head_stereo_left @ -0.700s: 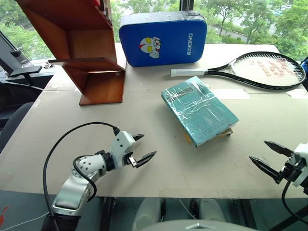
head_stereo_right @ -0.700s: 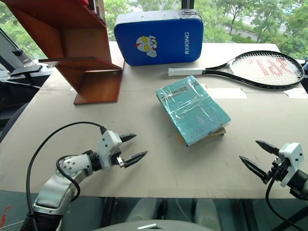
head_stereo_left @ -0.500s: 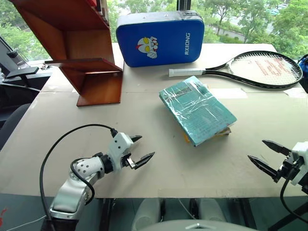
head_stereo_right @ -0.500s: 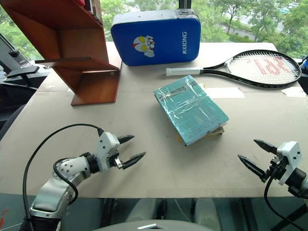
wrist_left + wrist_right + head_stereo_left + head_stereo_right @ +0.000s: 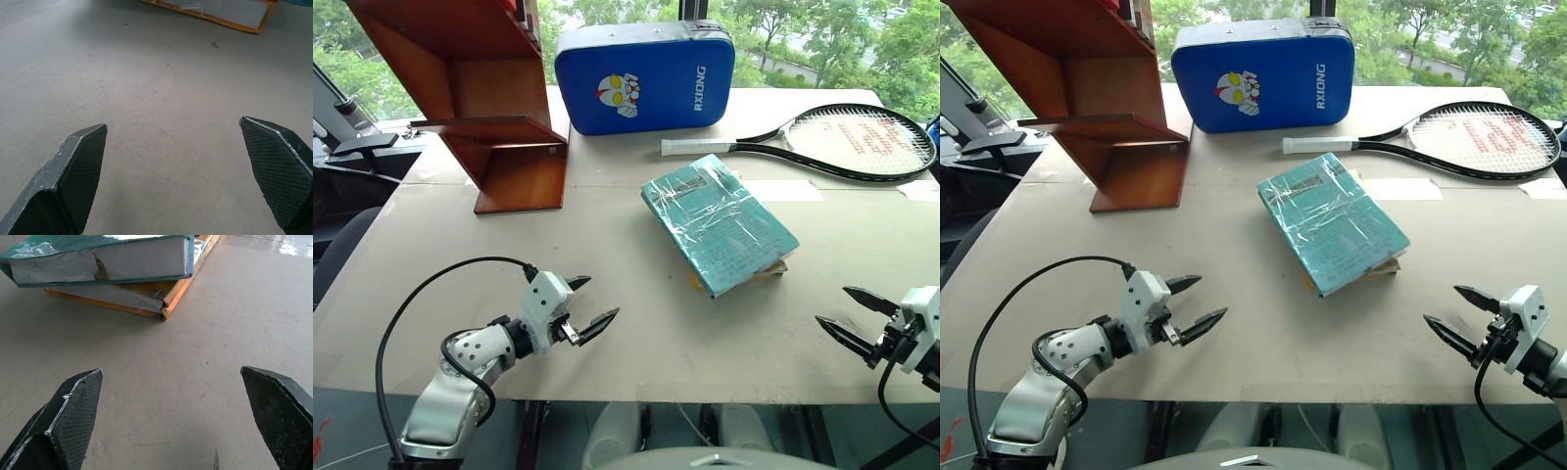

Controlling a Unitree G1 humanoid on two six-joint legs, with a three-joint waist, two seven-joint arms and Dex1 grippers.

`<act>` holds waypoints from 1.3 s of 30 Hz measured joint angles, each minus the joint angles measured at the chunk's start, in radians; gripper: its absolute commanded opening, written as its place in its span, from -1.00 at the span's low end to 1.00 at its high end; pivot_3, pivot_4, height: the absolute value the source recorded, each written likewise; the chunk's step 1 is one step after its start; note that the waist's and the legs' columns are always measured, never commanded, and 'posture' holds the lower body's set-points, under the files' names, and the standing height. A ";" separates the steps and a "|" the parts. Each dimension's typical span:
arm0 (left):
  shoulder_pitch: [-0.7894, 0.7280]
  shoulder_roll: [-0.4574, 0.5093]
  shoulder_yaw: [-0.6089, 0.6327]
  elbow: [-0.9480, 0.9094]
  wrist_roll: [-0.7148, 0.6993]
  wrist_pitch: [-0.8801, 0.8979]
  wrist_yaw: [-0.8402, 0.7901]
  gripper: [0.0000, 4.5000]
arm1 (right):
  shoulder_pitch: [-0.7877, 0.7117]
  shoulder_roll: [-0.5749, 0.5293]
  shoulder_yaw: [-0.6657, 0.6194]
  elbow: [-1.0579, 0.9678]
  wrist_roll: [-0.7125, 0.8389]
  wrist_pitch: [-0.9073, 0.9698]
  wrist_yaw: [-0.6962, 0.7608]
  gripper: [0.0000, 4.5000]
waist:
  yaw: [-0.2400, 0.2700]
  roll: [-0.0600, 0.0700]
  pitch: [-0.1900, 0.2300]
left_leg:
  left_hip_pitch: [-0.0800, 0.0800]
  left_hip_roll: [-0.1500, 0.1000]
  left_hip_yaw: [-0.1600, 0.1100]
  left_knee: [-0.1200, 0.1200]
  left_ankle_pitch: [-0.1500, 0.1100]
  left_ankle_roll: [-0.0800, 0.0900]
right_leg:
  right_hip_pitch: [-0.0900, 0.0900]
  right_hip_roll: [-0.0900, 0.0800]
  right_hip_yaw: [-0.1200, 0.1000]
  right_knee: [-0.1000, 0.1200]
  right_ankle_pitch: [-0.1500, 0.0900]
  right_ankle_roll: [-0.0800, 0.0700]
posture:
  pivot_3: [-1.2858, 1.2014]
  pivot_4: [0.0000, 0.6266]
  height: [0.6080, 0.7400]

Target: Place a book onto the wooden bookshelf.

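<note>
The teal book [image 5: 717,223], wrapped in crinkled clear plastic, lies flat mid-table on top of an orange-yellow book [image 5: 146,296] whose edge sticks out beneath it. The reddish-brown wooden bookshelf [image 5: 480,88] stands at the far left of the table. My left gripper [image 5: 595,299] hovers open over the near-left table, well short of the book and holding nothing. Over the near-right edge, my right gripper [image 5: 833,305] is open too, pointing at the books' corner from a short way off. In the right wrist view both fingers [image 5: 68,416] stand wide apart with bare table between them.
A blue padded case [image 5: 644,76] stands upright at the back beside the shelf. A black tennis racket [image 5: 842,142] lies at the back right. The beige table [image 5: 636,323] ends just below both grippers. A dark chair [image 5: 352,147] sits off the left side.
My left gripper has drawn back a little toward the near-left. The right gripper has barely moved. The camera wobbled briefly; the book lies where it was.
</note>
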 measured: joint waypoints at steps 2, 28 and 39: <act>0.000 0.000 0.000 0.000 -0.007 0.000 -0.001 0.98 | -0.018 0.008 -0.001 0.001 0.001 0.009 -0.026 1.00 | -0.001 0.000 0.000 | 0.000 0.000 0.000 0.000 0.000 0.000 | 0.000 0.000 0.000 0.000 0.000 0.000 | 0.03 -0.52 1.00; -0.337 0.292 0.191 0.087 -0.378 0.172 -0.411 1.00 | -0.730 0.048 0.255 0.285 -0.237 0.336 -0.412 -0.99 | -0.007 -0.002 0.006 | -0.008 -0.001 0.002 0.000 0.004 -0.007 | -0.009 0.008 0.001 0.002 0.002 0.003 | 0.03 -0.52 1.00; -0.385 0.312 0.159 0.148 -0.321 0.129 -0.453 1.00 | -0.734 0.135 0.401 0.103 -0.212 0.403 -0.317 -0.99 | -0.009 -0.003 0.007 | -0.018 -0.001 0.001 0.007 0.005 -0.008 | -0.019 0.009 0.001 0.008 0.002 0.004 | 0.03 -0.52 1.00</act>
